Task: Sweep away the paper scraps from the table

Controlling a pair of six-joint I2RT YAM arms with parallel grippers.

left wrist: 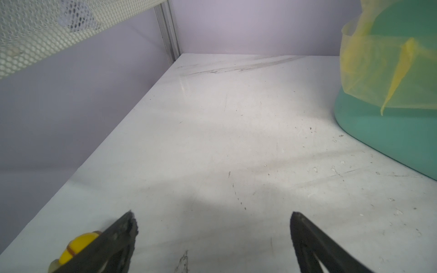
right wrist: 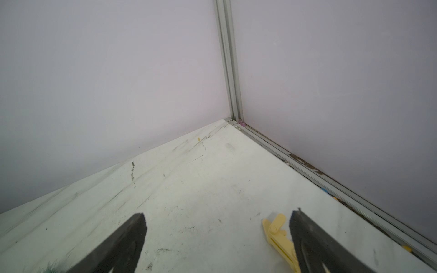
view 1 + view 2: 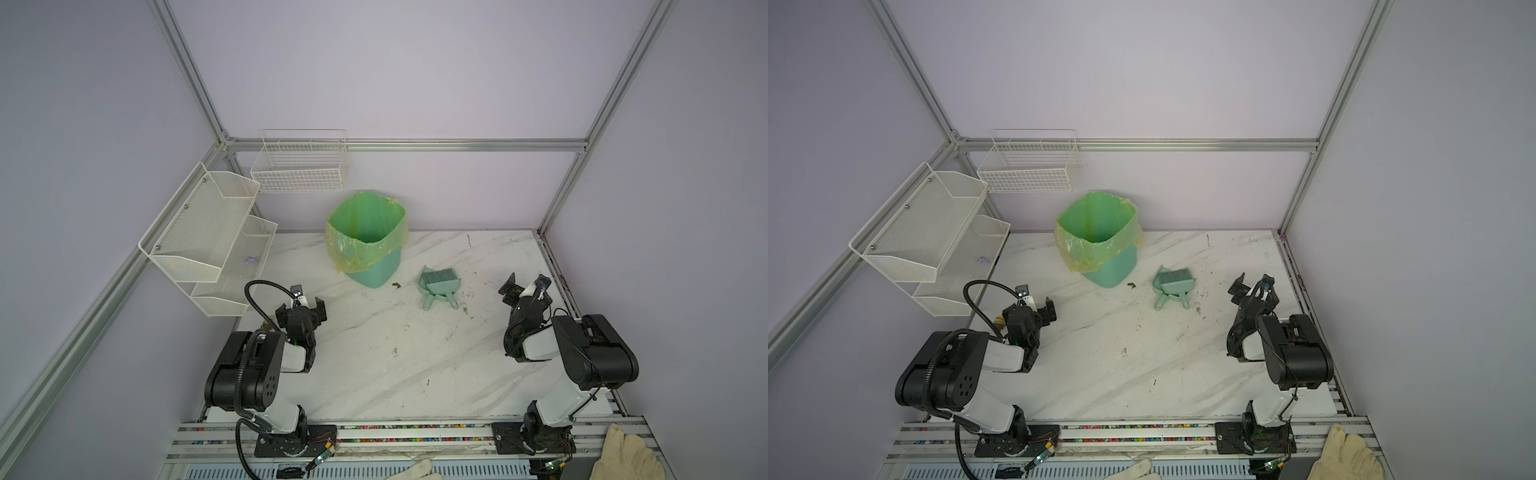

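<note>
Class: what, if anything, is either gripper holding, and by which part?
Nothing is held. The left gripper and right gripper both stand open and empty; the dustpan set lies untouched on the table.

Marble-look table [image 3: 395,374] (scuffed, faintly glossy); thin plastic bin liner [image 3: 365,224].

Marble table [image 3: 395,386] with bin [image 3: 376,272], dustpan [image 3: 422,286]
</note>
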